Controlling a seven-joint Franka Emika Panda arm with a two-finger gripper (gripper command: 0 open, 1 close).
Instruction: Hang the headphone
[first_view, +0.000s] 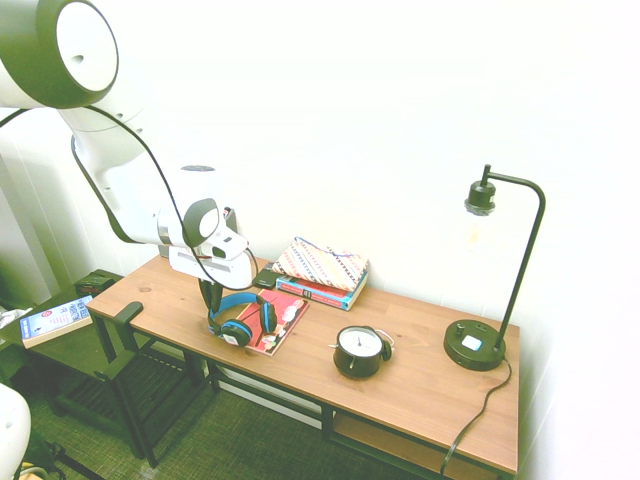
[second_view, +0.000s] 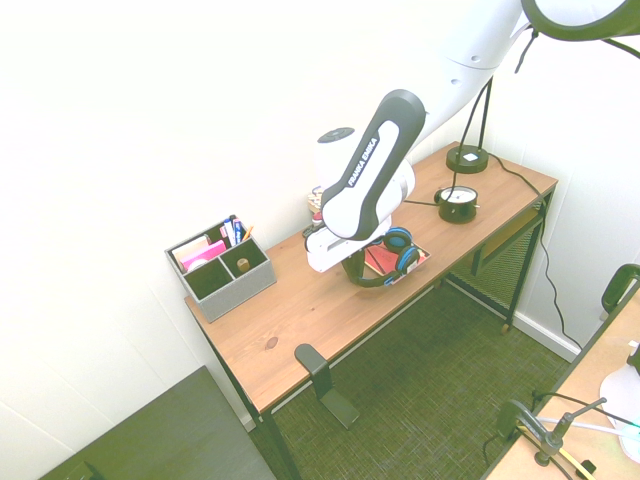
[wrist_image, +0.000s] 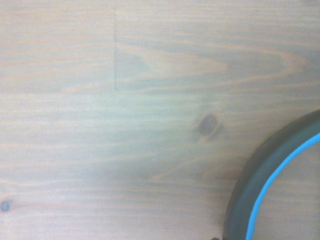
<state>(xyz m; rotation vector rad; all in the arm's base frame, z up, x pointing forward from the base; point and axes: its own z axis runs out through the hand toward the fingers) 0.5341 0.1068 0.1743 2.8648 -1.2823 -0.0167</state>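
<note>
Gripper (first_view: 213, 303) down at the headphone (first_view: 236, 330), left of centre in the first exterior view, and its fingers are closed! They meet the headband; whether the band is truly pinched between them, I cannot tell. Blue-lined ear cups sit to the right of the fingers, over the red book (first_view: 287, 318) on the wooden table (first_view: 305, 355). Across in the second exterior view, the headphone shows just right of centre, and the black bracket (second_view: 312, 360) clings to the table's near edge, lower centre. Back in the first exterior view, alarm clock (first_view: 358, 352) right of centre, lamp (first_view: 476, 345) at far right. And the wrist view catches the dark, blue-lined headband curving through the lower right!
</note>
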